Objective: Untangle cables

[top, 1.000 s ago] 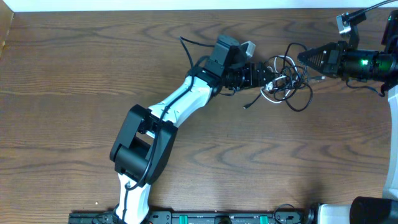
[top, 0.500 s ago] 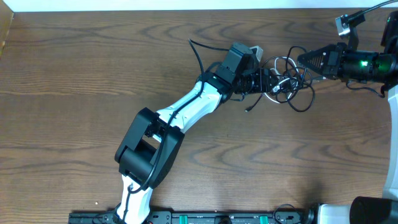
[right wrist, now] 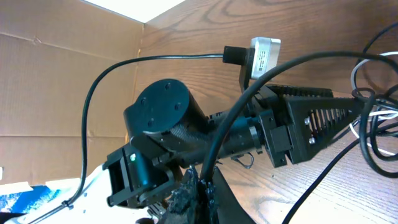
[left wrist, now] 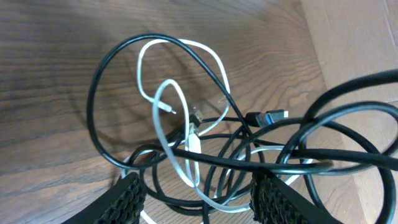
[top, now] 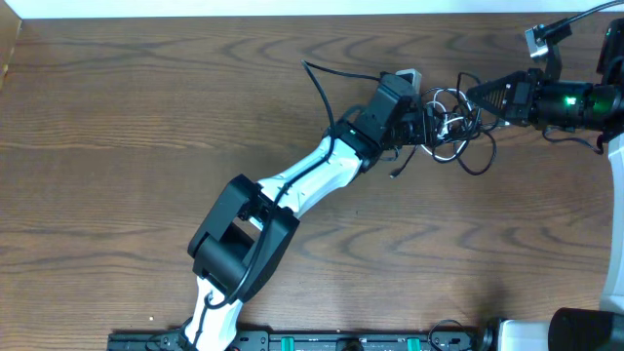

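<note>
The cables (top: 454, 125) lie bunched in a small knot at the back right of the wooden table. My left gripper (top: 427, 123) reaches in from the left. In the left wrist view it (left wrist: 200, 194) is open, its jaws on either side of a white cord (left wrist: 163, 99) and black loops (left wrist: 98, 81), with a silver plug (left wrist: 271, 116) beyond. My right gripper (top: 472, 95) points in from the right at the knot's far edge. In the right wrist view it (right wrist: 200, 188) is shut on a black cable (right wrist: 231, 118) that runs up and right.
Bare table lies close behind the knot. The left wrist camera's black lead (top: 317, 83) arcs over the table. The right arm's body (top: 575, 100) fills the back right corner. Base hardware (top: 292, 341) lines the front edge.
My left arm has moved right, into the knot. The knot lies about as it did. The right arm has not moved.
</note>
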